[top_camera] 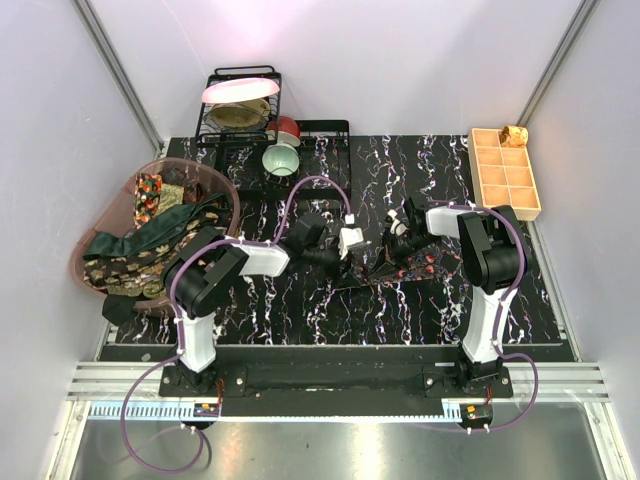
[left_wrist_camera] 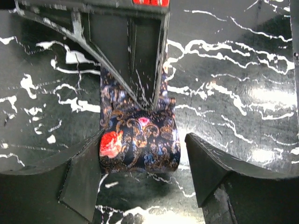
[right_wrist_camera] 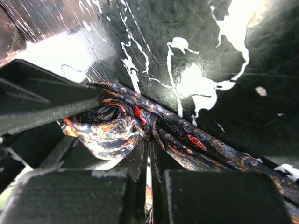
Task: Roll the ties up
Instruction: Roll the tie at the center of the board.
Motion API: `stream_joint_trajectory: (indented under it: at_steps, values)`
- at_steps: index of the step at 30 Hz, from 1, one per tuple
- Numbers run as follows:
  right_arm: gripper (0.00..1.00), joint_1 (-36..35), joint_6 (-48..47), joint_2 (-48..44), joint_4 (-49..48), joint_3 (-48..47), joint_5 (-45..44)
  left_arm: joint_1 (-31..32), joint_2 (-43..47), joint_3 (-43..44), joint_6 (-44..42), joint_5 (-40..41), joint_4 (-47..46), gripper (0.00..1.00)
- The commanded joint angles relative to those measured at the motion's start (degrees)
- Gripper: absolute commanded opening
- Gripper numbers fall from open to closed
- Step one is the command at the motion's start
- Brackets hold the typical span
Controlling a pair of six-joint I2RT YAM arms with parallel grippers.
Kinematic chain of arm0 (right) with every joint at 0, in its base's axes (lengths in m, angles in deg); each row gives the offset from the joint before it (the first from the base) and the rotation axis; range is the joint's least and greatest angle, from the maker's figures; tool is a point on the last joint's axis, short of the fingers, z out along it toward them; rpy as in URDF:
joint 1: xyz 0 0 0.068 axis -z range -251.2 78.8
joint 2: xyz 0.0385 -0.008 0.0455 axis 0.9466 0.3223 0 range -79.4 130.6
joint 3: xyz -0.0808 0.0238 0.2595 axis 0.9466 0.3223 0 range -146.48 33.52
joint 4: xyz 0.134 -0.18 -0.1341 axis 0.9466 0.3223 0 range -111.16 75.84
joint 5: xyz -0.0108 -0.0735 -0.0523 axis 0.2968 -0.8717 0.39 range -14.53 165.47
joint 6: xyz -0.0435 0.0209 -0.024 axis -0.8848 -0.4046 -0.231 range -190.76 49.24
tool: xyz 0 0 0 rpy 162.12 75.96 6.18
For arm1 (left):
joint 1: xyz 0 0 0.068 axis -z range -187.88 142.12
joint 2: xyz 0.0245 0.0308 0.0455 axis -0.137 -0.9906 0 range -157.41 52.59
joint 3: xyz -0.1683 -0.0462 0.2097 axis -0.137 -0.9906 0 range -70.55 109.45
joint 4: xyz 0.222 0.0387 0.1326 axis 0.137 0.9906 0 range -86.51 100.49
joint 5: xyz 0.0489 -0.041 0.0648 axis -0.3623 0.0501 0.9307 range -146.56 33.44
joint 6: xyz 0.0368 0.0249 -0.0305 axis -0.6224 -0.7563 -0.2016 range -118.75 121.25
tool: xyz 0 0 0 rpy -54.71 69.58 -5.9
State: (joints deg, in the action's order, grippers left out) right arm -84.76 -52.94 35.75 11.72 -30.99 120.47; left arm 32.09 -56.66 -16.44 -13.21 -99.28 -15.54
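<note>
A dark paisley tie [left_wrist_camera: 140, 140] with red and gold figures lies partly rolled on the black marbled table [left_wrist_camera: 243, 84]. My left gripper [left_wrist_camera: 145, 140] is open, one finger on each side of the roll, the left finger [left_wrist_camera: 81, 179] touching it. From the far side my right gripper [right_wrist_camera: 149, 156] is shut on the tie just behind the roll [right_wrist_camera: 105, 133]. The unrolled tail [right_wrist_camera: 210, 149] runs off to the right. From above, both grippers, left [top_camera: 349, 243] and right [top_camera: 398, 247], meet over the tie [top_camera: 374, 268] at mid-table.
A pink basket [top_camera: 225, 190] at the left holds more ties [top_camera: 150, 240], green and gold patterned. A tan gridded tray [top_camera: 505, 170] sits at the back right. A black dish rack [top_camera: 240, 110] with plates and a green bowl [top_camera: 281, 158] stands at the back.
</note>
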Motion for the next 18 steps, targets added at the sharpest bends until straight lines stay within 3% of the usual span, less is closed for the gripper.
stream_joint_trajectory:
  at_steps: [1, 12, 15, 18]
  values:
    - [0.00, 0.38, -2.71, 2.36, -0.28, 0.79, -12.82, -1.64, 1.67, -3.30, 0.05, -2.98, -6.99, 0.72]
    - [0.00, 0.29, -3.23, 2.44, -0.10, 0.79, -12.21, -1.47, 0.27, -2.34, -4.43, -2.10, -7.70, 0.75]
    - [0.00, 0.29, -3.15, 2.97, -0.19, 0.53, -12.12, -1.03, 0.09, -1.20, -6.63, -2.46, -5.24, 0.70]
    - [0.00, 0.38, -2.97, 3.23, -0.28, 0.44, -11.95, -0.68, 0.09, 0.73, -6.99, -2.20, -2.78, 0.57]
